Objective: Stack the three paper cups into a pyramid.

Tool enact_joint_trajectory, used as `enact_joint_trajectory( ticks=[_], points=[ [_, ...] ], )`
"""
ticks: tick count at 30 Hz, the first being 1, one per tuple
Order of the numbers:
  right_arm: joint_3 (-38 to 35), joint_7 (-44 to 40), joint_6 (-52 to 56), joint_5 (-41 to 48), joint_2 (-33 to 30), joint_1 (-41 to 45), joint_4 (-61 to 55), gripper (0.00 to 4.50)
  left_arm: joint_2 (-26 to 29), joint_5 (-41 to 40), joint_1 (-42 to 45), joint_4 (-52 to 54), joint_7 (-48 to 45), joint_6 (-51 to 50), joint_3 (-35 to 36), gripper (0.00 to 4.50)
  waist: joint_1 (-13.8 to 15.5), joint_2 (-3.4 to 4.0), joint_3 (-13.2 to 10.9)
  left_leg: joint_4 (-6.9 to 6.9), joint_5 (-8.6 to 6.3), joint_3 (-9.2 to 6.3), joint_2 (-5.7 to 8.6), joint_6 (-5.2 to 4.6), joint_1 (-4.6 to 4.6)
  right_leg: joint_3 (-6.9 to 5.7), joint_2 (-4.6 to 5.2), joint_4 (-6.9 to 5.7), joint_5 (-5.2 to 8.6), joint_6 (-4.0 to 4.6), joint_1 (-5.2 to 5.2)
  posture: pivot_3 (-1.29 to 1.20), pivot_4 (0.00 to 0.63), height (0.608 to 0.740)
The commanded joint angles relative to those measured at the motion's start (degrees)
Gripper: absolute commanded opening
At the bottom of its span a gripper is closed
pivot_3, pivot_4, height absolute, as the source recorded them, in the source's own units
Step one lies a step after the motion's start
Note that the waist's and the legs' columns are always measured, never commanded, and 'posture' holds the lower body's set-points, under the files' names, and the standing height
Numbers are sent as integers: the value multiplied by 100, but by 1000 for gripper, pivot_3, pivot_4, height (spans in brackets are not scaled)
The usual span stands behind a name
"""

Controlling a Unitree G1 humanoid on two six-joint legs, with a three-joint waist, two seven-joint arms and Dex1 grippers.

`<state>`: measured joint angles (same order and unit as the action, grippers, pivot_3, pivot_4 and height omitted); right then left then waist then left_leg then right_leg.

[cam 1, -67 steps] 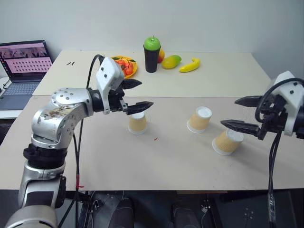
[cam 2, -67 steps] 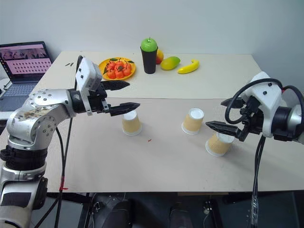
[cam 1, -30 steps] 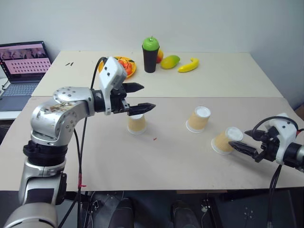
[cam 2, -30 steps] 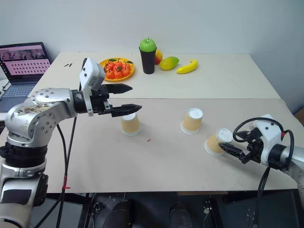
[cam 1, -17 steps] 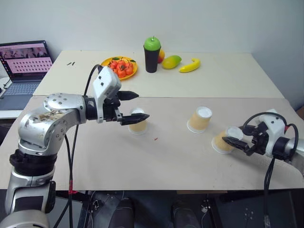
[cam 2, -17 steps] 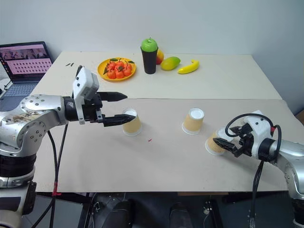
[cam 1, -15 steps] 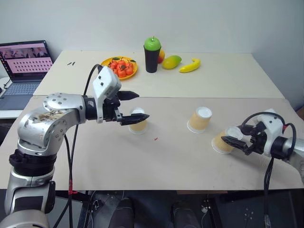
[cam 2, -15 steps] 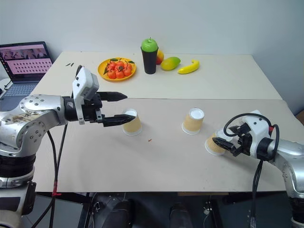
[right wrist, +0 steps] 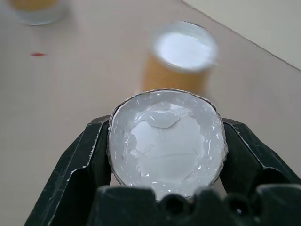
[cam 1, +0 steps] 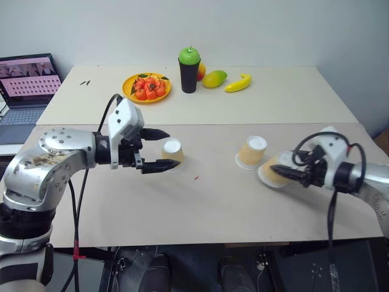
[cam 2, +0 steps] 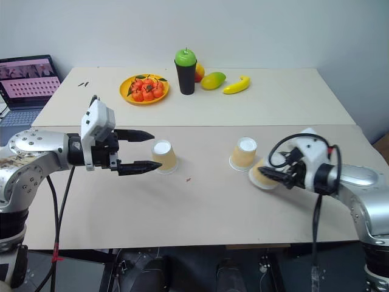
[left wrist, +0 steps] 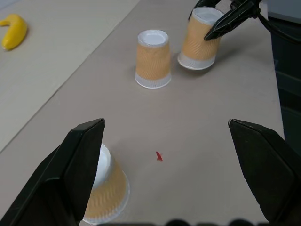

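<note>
Between right fingers (right wrist: pixel 99 160), tilted paper cup (right wrist: pixel 165 143), left fingers (left wrist: pixel 84 155) spread

In the right wrist view, the far cup (right wrist: pixel 184 56) is blurred, and another cup (right wrist: pixel 36 10) is cut off at the upper left of the frame. The laptop (cam 1: pixel 24 91) runs off the left edge. The fruit on the plate (cam 1: pixel 146 87) looks like mandarins.

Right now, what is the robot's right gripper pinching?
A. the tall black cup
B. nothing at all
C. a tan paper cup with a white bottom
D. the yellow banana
C: the right gripper has its two black fingers pressed on either side of a tan paper cup, and the white bottom faces the wrist camera.
</note>
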<state>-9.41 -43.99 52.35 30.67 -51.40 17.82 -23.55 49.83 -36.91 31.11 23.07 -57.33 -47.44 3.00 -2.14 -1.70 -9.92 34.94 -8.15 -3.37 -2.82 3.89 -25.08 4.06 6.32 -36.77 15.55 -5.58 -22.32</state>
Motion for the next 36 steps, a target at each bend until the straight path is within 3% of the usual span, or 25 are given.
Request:
enact_joint_trajectory(
  ticks=[1,8,11,16,22,26,33,36],
  points=[
    [165,117,454,289,-27,420,-573,3123,93,201,-127,221,-94,425,-36,4500,5,0,0,0,0,-2,0,0,0,-1,0,0,0,1,0,0,150,735],
    [1236,765,1093,429,1106,1369,-684,3123,-386,260,-71,489,383,421,-297,4500,52,-3,-1,1,0,-7,-1,0,-1,-2,-4,-2,-1,4,-1,0,150,735],
    [2346,580,515,-236,1368,1649,-155,3123,-404,367,-56,507,447,468,-333,4500,48,-3,-1,-3,0,-9,-1,0,-2,-3,-5,-3,-1,9,-3,0,150,735],
    [2992,502,-69,-843,1795,1990,849,3123,-467,495,47,502,598,509,-398,4500,39,-5,1,-1,0,-9,0,0,-4,-4,-5,-6,-1,9,-5,0,150,735],
    [3217,236,-561,-1258,1971,2222,1426,3123,-393,451,-78,673,703,391,-256,4500,-6,-6,2,-1,2,-11,-1,2,10,-4,-6,-12,-1,8,4,0,150,735],
    [3159,49,-677,-1289,2016,2276,1544,4417,-337,451,-114,700,735,374,-194,4500,-29,-6,1,-1,3,-11,-1,2,16,-3,-7,-22,-1,8,4,0,150,735],
    [2984,-299,-746,-1369,1888,2288,1302,4469,-374,525,-56,594,765,456,-282,4500,-23,-6,1,-13,3,-11,-1,2,9,-3,-7,-19,3,12,-4,0,150,735],
    [2638,-844,-410,-808,1553,2246,714,4469,-413,583,-11,522,755,510,-348,4500,-15,-5,-1,-14,3,-11,-1,2,4,-3,-7,-19,4,12,-9,0,150,735]
  ],
)
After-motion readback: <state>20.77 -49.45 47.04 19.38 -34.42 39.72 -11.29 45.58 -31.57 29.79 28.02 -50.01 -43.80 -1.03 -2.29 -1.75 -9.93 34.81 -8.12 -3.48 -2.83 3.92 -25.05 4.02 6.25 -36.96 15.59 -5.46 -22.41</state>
